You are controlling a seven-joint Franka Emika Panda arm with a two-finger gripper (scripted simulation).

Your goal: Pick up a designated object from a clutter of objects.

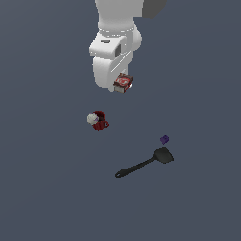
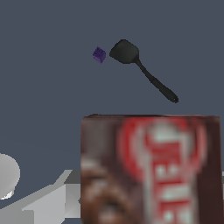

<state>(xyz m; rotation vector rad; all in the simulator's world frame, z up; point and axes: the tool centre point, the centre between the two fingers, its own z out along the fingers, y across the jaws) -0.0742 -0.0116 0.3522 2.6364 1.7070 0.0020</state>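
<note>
Brown-red box (image 2: pixel 151 170) close up; spatula (image 2: pixel 140 68), purple cube (image 2: pixel 99 54) beyond

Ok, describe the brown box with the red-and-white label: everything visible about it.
The brown box is small, flat and rectangular, like printed cardboard: dark brown face, red-and-white label, pale side. In the exterior view it sits tilted at the arm's lower end, apart from the other items. The wrist view shows its label face filling the near foreground. The gripper is holding it up.

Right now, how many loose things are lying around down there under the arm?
4: a red mug, a whitish lump beside it, a tiny purple cube, and a black spatula next to it. The arm may hide more.
</note>
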